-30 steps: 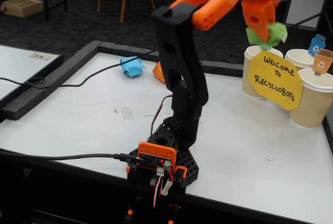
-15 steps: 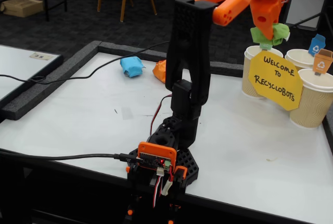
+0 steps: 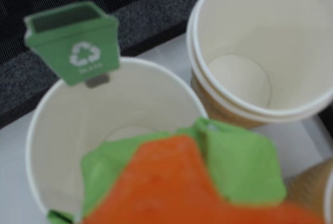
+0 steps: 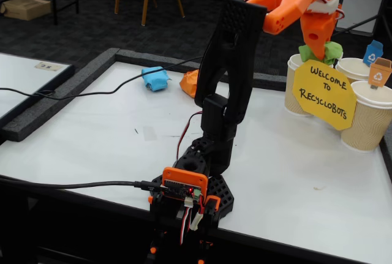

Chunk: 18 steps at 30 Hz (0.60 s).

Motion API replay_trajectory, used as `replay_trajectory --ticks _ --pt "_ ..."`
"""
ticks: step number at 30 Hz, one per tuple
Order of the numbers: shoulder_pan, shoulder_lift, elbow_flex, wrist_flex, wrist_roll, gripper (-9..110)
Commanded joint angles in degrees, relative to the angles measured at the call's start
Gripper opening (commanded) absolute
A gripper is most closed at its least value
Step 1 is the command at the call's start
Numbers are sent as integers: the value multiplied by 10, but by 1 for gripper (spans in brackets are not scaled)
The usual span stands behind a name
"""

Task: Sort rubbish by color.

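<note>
Green wad poised over its cup, blue wad waiting.

In the wrist view, the hand (image 3: 182,193) is gripping the light green paper wad (image 3: 244,169) directly above the open mouth of the cup with the green bin tag (image 3: 75,44); an empty cup (image 3: 244,37) is sitting at two o'clock. This view alone is showing that both cups are holding nothing yet. In the fixed view, the hand (image 4: 318,52) is hanging over the cup row behind the yellow welcome sign (image 4: 321,92), while the light blue paper wad (image 4: 154,78) is lying on the table (image 4: 122,135) at nine o'clock, unseen from the wrist. Judging by this, the first drop is imminent; the blue wad remains unsorted.
</note>
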Motion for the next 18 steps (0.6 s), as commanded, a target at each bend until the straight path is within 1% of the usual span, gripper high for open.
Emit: replay_trajectory --ticks 1,9,18 --pt "-22 18 -89 -33 -13 0" --pt "-35 8 -96 -46 -14 2" --pt "-16 8 -82 -49 -14 14"
